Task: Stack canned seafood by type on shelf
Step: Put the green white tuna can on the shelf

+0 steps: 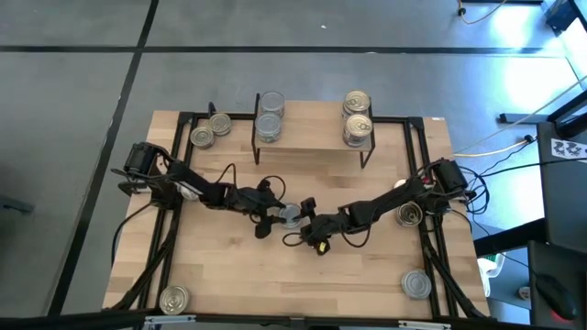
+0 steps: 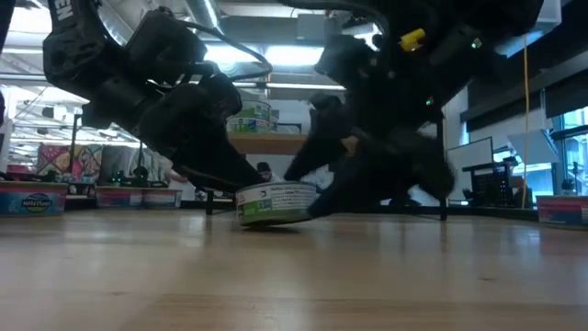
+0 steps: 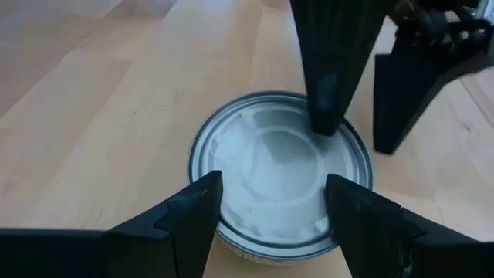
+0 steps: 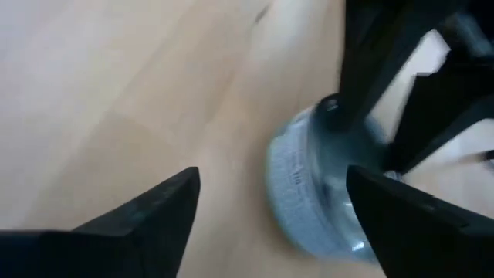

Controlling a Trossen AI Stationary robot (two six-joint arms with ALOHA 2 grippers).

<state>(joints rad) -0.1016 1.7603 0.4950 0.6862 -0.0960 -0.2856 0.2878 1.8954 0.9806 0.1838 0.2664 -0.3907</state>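
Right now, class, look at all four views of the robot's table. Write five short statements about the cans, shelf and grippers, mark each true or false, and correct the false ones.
1. A silver-topped can sits on the table between both grippers. True.
2. The shelf holds no cans. False: silver cans are stacked at its left end, gold cans at its right.
3. The left gripper has its fingers apart on either side of the can. True.
4. The can is lifted off the table. False: the low view shows it resting on the wood.
5. The right gripper is shut. False: its fingers are spread wide.
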